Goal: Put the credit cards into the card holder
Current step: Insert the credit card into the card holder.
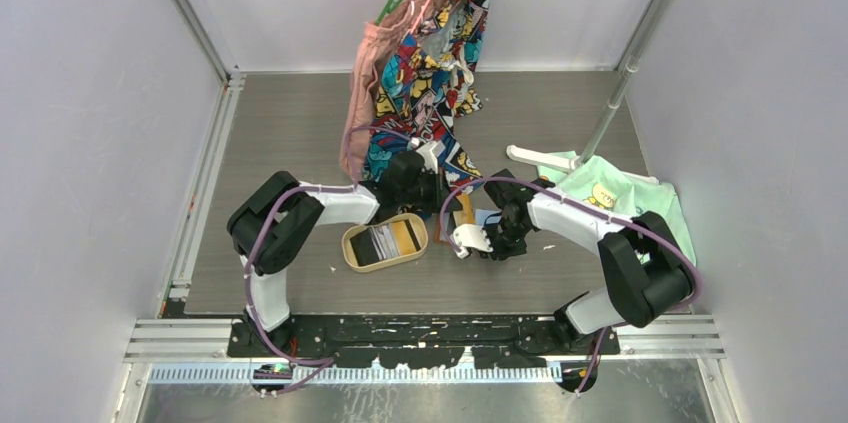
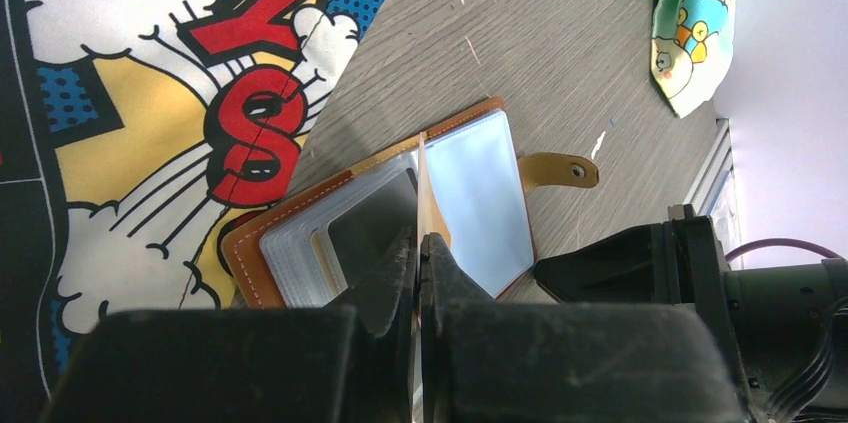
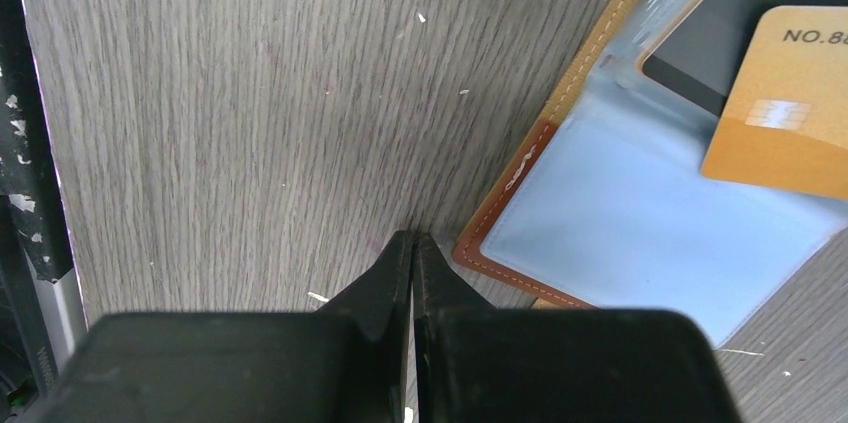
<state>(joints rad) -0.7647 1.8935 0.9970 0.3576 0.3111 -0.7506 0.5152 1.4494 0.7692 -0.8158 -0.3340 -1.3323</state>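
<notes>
The card holder (image 2: 490,193) lies open on the table, tan leather with clear sleeves and a snap strap (image 2: 560,171). A black card (image 2: 370,225) sits in one sleeve. My left gripper (image 2: 420,238) is shut on a yellow credit card (image 2: 422,178), held edge-on just above the sleeves. From the right wrist that card (image 3: 790,113) shows its gold face and chip over the holder (image 3: 620,213). My right gripper (image 3: 412,240) is shut on nothing, its tips down at the table beside the holder's stitched edge. In the top view both grippers, left (image 1: 445,193) and right (image 1: 500,238), meet over the holder (image 1: 487,216).
An oval light-wood tray (image 1: 352,243) left of the holder carries more cards (image 1: 385,241). A comic-print garment (image 1: 425,73) and a pink one hang from the rack and drape onto the table behind. A pale green cloth (image 1: 620,198) lies at the right by the rack's foot.
</notes>
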